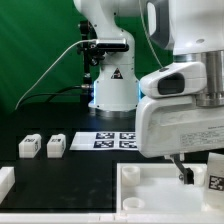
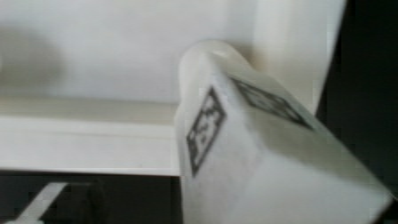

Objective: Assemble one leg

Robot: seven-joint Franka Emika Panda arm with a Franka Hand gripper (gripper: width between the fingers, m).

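Observation:
In the wrist view a white leg (image 2: 249, 135) with black-and-white tags fills the near field and runs down into my gripper (image 2: 217, 216), which is open; the fingers themselves are hidden. The leg stands tilted in a corner of the large white panel (image 2: 89, 110). In the exterior view my gripper (image 1: 196, 172) is low at the right, over the panel (image 1: 150, 192), with the leg (image 1: 214, 174) at the frame's right edge. Two more legs (image 1: 28, 146) (image 1: 55, 146) stand on the black table at the left.
The marker board (image 1: 112, 140) lies behind the panel in the middle of the table. A white part (image 1: 5, 181) sits at the exterior view's left edge. The arm's base (image 1: 112, 85) stands at the back before a green curtain.

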